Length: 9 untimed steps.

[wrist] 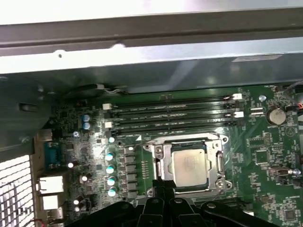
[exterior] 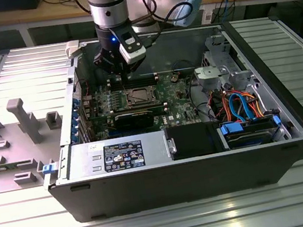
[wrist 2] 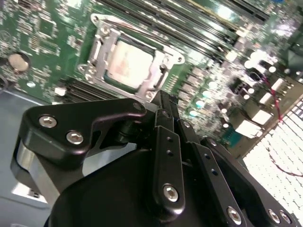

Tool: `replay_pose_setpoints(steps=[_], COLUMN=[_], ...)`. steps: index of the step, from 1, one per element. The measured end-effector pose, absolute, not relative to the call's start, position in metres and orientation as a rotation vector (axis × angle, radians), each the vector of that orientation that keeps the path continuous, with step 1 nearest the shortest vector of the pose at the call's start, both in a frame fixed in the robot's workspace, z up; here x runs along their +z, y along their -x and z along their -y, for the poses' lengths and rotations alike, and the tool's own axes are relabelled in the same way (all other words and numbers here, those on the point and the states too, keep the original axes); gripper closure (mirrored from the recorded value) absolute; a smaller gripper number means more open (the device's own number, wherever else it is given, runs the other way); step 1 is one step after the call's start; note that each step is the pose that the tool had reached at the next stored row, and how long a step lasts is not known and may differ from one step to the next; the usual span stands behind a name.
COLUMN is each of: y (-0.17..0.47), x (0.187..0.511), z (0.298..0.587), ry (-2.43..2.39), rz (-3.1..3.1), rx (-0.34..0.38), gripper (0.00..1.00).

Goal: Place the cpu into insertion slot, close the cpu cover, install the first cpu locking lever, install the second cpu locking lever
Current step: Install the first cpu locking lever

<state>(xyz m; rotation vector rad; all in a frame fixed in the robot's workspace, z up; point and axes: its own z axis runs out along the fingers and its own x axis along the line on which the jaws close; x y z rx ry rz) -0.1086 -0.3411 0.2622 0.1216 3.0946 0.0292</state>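
Cpu (wrist: pixel 190 166) sits in the insertion slot (wrist: pixel 158 154) on the green motherboard (wrist: pixel 265 156), and the cpu cover (wrist: pixel 218 163) frames it. The hand (wrist: pixel 161 185) hangs right at the slot's edge, fingers pinched narrow, gripping nothing. Blue cables (exterior: pixel 242 104) are off to the exterior view's right.

The black label (exterior: pixel 122 155) (white print) bears no readable text

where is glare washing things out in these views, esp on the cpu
Second wrist view: the cpu top is washed nearly white by glare, and the vent grille is blown out. First wrist view: the cpu is evenly lit, while the case wall glares white. Exterior view: soft light streaks on the ribbed table.
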Motion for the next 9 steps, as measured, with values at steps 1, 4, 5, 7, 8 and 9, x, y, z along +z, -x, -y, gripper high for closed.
replay_pose_setpoints(steps=[1, 4, 5, 7, 8, 9], y=[0.113, 0.124, 0.127, 0.135, 0.137, 0.139], x=[0.262, 0.262, 0.262, 0.262, 0.262, 0.262], z=[0.341, 0.341, 0.341, 0.340, 0.339, 0.339], ry=[-0.122, -0.121, -0.121, -0.121, -0.121, -0.120], rz=[-3.093, -3.090, -3.089, -3.088, -3.087, -3.087], rx=[0.029, 0.030, 0.030, 0.030, 0.030, 0.030], gripper=[0.89, 0.89, 0.89, 0.89, 0.89, 0.89])
